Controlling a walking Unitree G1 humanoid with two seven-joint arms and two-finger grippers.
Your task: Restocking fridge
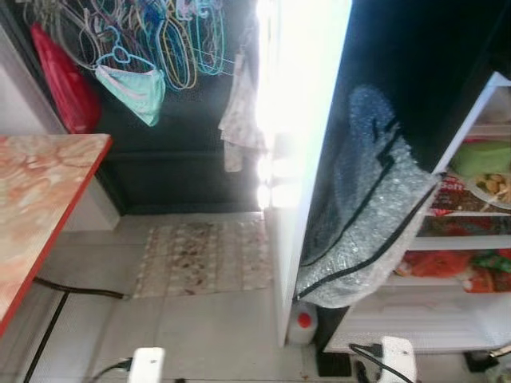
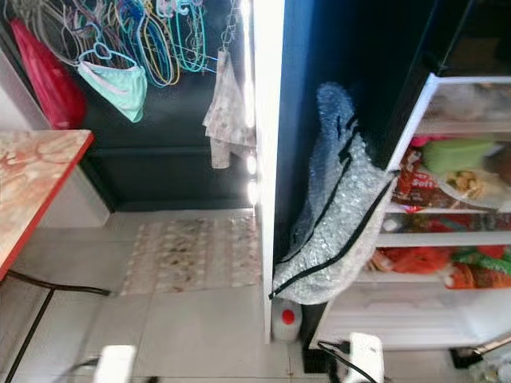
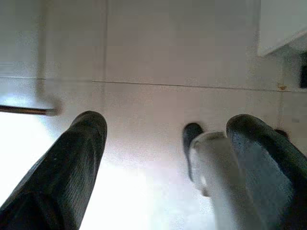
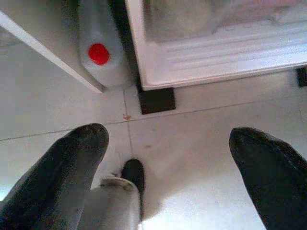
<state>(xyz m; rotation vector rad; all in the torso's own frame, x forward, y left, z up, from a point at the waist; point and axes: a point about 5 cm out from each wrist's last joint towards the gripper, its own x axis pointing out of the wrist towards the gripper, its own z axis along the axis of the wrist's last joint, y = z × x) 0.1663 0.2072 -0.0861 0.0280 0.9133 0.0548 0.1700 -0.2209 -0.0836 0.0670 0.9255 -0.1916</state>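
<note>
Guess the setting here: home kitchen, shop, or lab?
Most likely a lived-in home kitchen or utility corner. An open fridge stocked with food stands on a tiled floor, clothes hangers hang against the dark back wall, and a marble-patterned table sits at the robot's left.

A crinkled, shiny bubble-wrap bag (image 1: 363,215) with black trim hangs at the centre, beside the smooth white plastic shelves of the fridge (image 1: 447,319) at 4 o'clock. The surface (image 1: 36,199) at 9 o'clock has a glossy marbled orange top edged in red, and the floor (image 1: 215,335) is pale, smooth tile under a patterned cloth mat (image 1: 204,259). At 11 o'clock hang thin coloured plastic hangers (image 1: 172,40) and soft mint cloth (image 1: 136,92); the fingers (image 4: 72,167) of the right hand are matt black.
</note>
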